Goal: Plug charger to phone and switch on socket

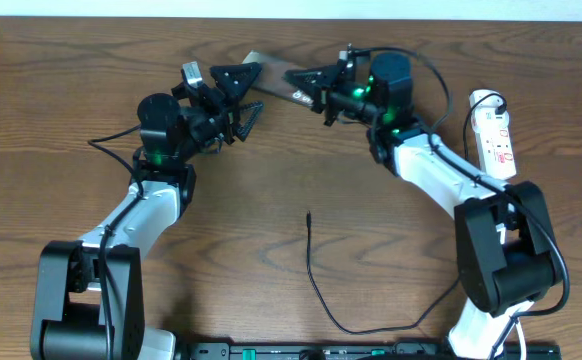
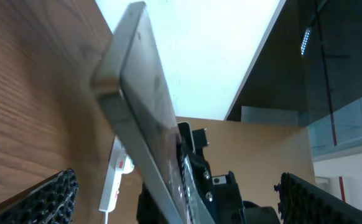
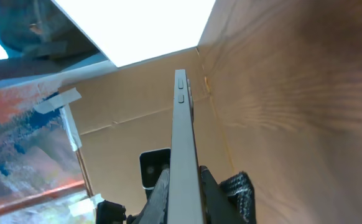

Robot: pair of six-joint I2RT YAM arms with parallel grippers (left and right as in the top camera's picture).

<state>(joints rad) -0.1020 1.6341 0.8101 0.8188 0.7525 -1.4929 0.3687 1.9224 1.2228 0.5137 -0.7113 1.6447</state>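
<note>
Phone [image 1: 271, 72], upper centre of overhead frame, tilted on edge, pinched by right gripper [image 1: 309, 85]; left gripper [image 1: 243, 93] spread wide around its other end; charger [image 1: 312, 275] loose, lower centre; socket [image 1: 495, 135], right edge.

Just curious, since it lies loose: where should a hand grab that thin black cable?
Just behind the connector tip of the charger cable, from straight above: it lies flat on the table, that end straight, with bare wood either side.
</note>
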